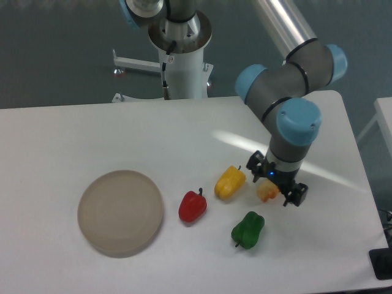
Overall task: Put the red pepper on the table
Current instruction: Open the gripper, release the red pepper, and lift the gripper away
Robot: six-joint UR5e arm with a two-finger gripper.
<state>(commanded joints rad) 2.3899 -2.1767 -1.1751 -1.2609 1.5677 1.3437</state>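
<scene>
While the gripper [277,185] (grasp unclear) hovers, red pepper [192,206] lies on its side on table [92,135]

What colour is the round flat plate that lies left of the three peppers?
The round flat plate is plain beige, seen best in the fixed camera view.

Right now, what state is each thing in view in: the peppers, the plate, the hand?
Small glossy red pepper: lying on the white table, right of the plate, not held.
Yellow pepper: on its side on the table, free.
Green pepper: resting on the table, free.
Round beige plate: flat, nothing on it.
Hand: well above a small orange-yellow object; cannot tell if gripping.
</scene>
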